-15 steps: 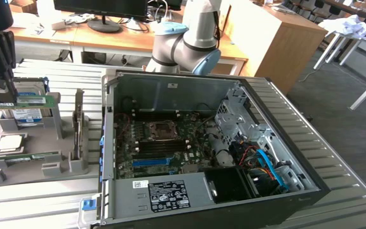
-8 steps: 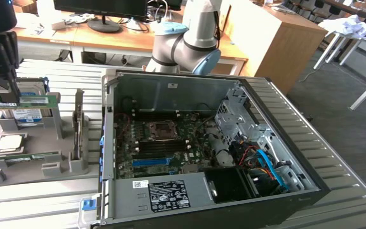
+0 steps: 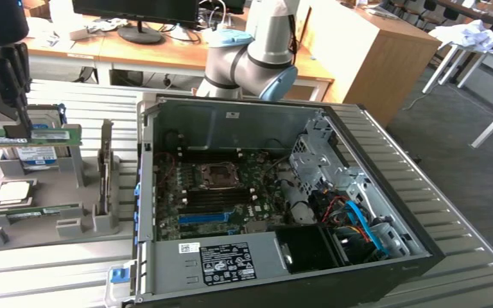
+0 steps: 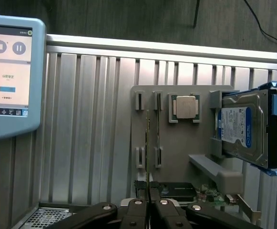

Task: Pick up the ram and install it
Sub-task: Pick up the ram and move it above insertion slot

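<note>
The fingers are narrow, clamped on the ram, which hangs level above the grey fixture. The fixture carries a drive and a CPU. On the bench, an upright card stands between the ram and the open case.

Soft, even room light fills the exterior view: the ribbed grey metal table reads bright, while the open black computer case holds deep shade in one corner. The wrist view is dimmer; the pale-blue-framed touch screen glows washed-out, and the black gripper, closed on the thin green ram stick, is nearly silhouetted.
</note>
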{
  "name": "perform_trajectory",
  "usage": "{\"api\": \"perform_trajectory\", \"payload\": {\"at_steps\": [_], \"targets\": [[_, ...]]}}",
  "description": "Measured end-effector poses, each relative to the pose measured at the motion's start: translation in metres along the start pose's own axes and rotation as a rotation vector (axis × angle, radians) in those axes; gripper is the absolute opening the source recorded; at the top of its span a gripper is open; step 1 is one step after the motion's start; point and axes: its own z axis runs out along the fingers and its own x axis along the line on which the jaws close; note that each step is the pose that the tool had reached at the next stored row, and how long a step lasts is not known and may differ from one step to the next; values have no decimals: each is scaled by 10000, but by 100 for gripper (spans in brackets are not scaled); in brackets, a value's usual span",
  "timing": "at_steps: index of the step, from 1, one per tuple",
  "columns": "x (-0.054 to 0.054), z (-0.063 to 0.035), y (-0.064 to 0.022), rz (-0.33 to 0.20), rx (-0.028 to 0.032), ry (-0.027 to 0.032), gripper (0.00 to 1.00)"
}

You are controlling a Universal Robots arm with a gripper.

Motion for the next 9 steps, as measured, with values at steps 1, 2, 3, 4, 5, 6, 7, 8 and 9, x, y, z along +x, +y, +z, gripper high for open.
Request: {"api": "perform_trajectory", "payload": {"at_steps": [1,2,3,4,5,6,7,8,9], "targets": [[0,0,-8,0,1,0,12],[1,0,-15,0,0,0,12],[1,0,-21,0,0,0,12],[1,0,-26,1,0,0,12],[1,0,-31,0,0,0,12],[2,-1,-37,0,-1,0,12],[2,0,-43,0,0,0,12],[2,0,-48,0,0,1,12],[2,0,-52,1,0,0,12]]}}
